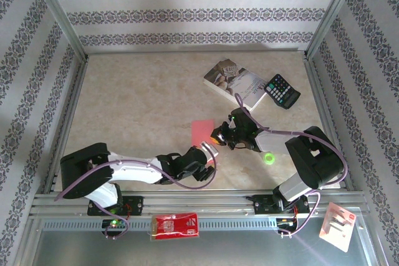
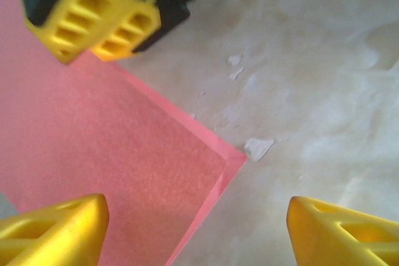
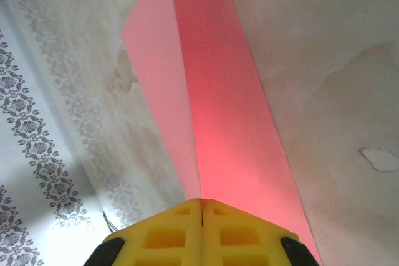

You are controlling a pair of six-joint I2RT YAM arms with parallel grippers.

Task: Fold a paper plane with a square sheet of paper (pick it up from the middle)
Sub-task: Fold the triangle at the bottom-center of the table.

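The square sheet of paper [image 1: 202, 133] is pink-red and lies on the table just left of centre, doubled over into two layers with a corner [image 2: 240, 157] showing. My right gripper [image 3: 201, 202] is shut on its folded edge, and the sheet stretches away from the pads. In the left wrist view those shut yellow fingers [image 2: 93, 23] sit at the sheet's far edge. My left gripper [image 2: 196, 235] is open, one finger [image 2: 56, 228] over the paper and the other [image 2: 343, 232] over bare table, holding nothing. A paper plane is out of view.
A paperback book [image 1: 235, 82] and a black calculator [image 1: 282, 90] lie at the back right. A small green ring [image 1: 269, 158] rests by the right arm. A red packet [image 1: 176, 225] sits on the front rail, a white card [image 1: 338, 225] at the front right.
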